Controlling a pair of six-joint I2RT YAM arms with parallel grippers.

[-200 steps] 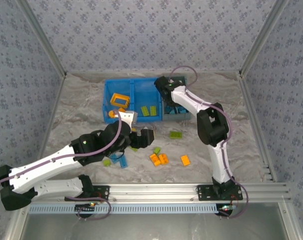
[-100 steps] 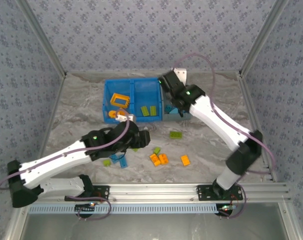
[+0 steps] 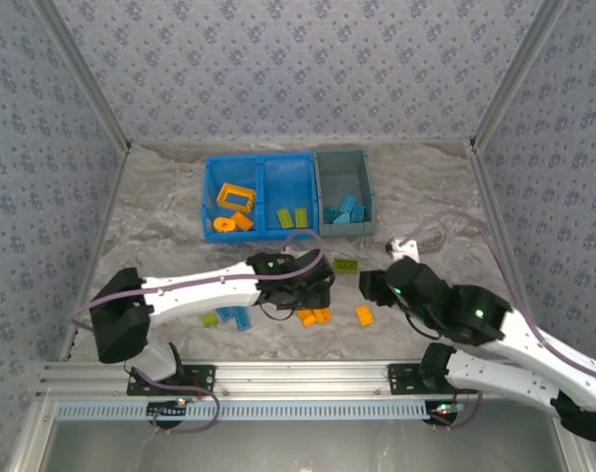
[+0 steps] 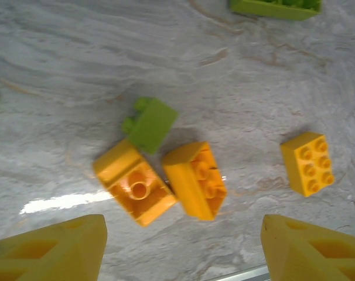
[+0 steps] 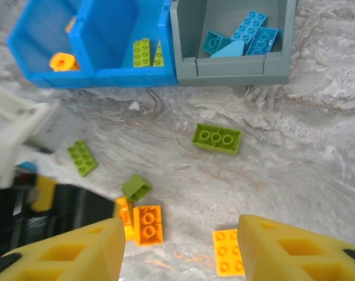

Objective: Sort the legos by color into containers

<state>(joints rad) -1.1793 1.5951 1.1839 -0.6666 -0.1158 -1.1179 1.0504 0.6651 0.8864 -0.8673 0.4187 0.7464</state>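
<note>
Right gripper (image 5: 180, 246) has swung back toward the loose legos (image 3: 346, 265).
It hangs open and empty right of two orange bricks (image 4: 195, 178) before the blue bin (image 3: 208, 197); left gripper (image 4: 183, 237) gapes empty over them.

We found the blue bin (image 3: 208, 194) holding an orange frame (image 3: 235, 198) in its left compartment and lime bricks (image 3: 291, 217) in its right. The grey bin (image 3: 322, 187) just beside it held blue bricks (image 3: 345, 210). Loose on the table (image 3: 436, 206) lay two orange bricks (image 4: 136, 187) side by side, a third orange brick (image 4: 308, 163) apart from them, and a long lime brick (image 5: 217, 139).
</note>
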